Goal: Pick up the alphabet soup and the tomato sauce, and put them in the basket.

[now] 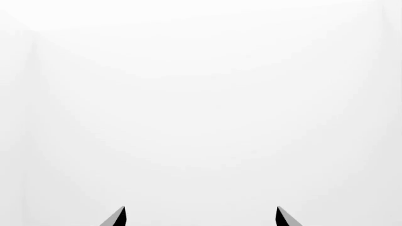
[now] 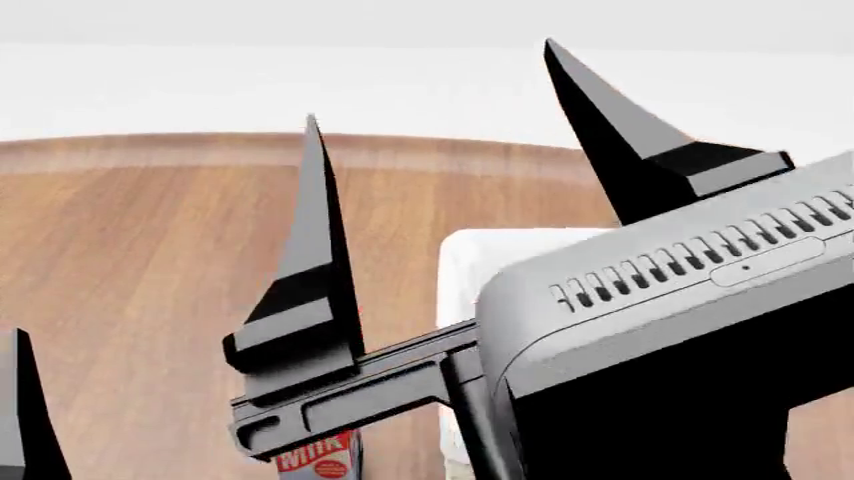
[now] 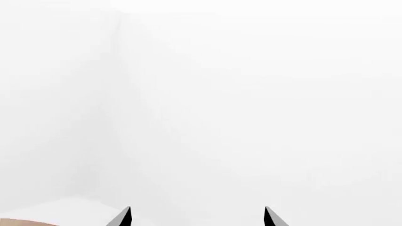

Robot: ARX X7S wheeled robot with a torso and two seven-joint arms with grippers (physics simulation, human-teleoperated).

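Head view: the right gripper (image 2: 434,85) fills most of the frame, raised close before the camera. Its two black pointed fingers (image 2: 315,250) stand wide apart with nothing between them, one at about 10 o'clock from frame centre, the other at about 1 o'clock. They rise from a grey housing with a row of vent slots (image 2: 694,265) at 4 o'clock.

Behind the gripper lies a wooden table (image 2: 120,270) with a curved far edge. On it, just past the housing, a white cloth-covered corner of the basket (image 2: 461,265) shows; the rest of it is hidden, so its weave cannot be judged. At 6 o'clock, part of a red-and-white carton lettered "Milk" (image 2: 318,458) appears under the gripper's bar.

One dark finger of the left gripper (image 2: 24,410) shows at 8 o'clock. In the left wrist view, the left gripper's two tips (image 1: 201,216) are well apart against blank white. The right wrist view shows the same spread tips.

Neither the alphabet soup nor the tomato sauce can be seen in any view.
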